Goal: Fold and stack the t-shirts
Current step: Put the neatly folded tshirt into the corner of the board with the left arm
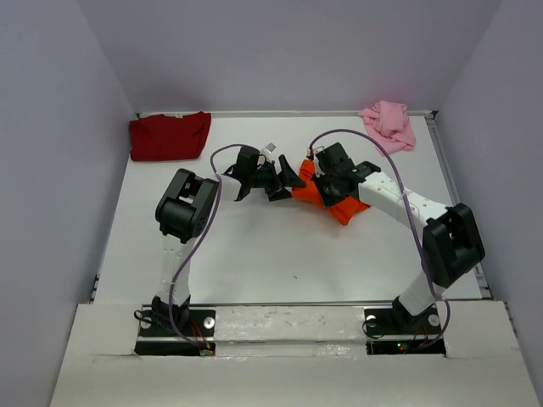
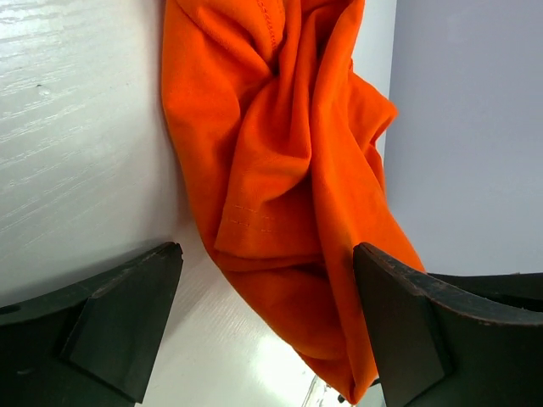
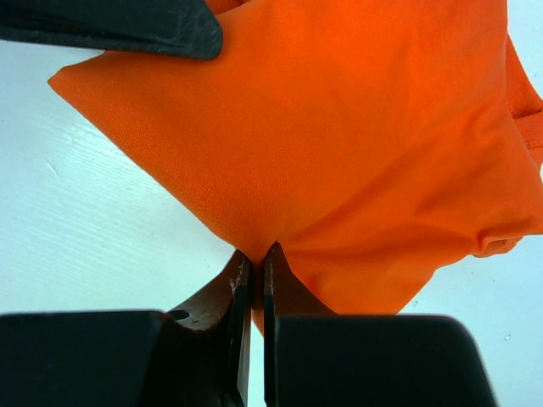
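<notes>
While the right gripper [image 3: 253, 257] is clamped on the orange t-shirt [image 3: 339, 153], the left gripper [image 2: 267, 254] hangs wide apart at it; spreading stage, by judgement; next move requires a second grip

A white table [image 1: 254, 267] is sitting in the middle of the room. Pale grey walls [image 1: 280, 51] are standing around the table, at its far end and along both sides. A shiny strip [image 1: 288, 303] is running along the table's near edge. A flat white board [image 1: 288, 373] is lying just in front of that edge. The table top is shining a little in the light.
</notes>
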### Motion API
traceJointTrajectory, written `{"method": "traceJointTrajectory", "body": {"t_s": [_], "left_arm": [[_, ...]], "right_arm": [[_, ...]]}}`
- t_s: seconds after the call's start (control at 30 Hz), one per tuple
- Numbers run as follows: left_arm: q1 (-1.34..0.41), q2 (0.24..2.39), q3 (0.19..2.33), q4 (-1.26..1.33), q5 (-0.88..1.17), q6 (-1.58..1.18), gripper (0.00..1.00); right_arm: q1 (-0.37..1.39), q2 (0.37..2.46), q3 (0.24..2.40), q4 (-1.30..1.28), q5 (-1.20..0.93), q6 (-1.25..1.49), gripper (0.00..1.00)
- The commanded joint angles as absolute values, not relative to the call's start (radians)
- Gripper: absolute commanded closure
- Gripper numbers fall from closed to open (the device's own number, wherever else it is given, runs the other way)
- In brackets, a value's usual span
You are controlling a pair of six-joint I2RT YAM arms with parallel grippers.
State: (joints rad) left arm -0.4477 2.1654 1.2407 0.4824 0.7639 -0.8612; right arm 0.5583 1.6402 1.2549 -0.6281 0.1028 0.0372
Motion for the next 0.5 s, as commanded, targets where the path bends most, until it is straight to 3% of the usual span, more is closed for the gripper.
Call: {"method": "traceJointTrajectory", "body": {"t_s": [0.0, 0.47], "left_arm": [[-0.459, 2.21, 1.169, 0.33, 0.738, -0.814, 0.01], [-0.503, 2.341, 1.327, 0.408, 0.779, -0.92, 0.01]], "right_arm": [[0.566, 1.618, 1.284, -0.617, 0.106, 0.023, 1.0], [0.575, 1.62, 1.273, -0.624, 0.086, 0.023, 1.0]]}}
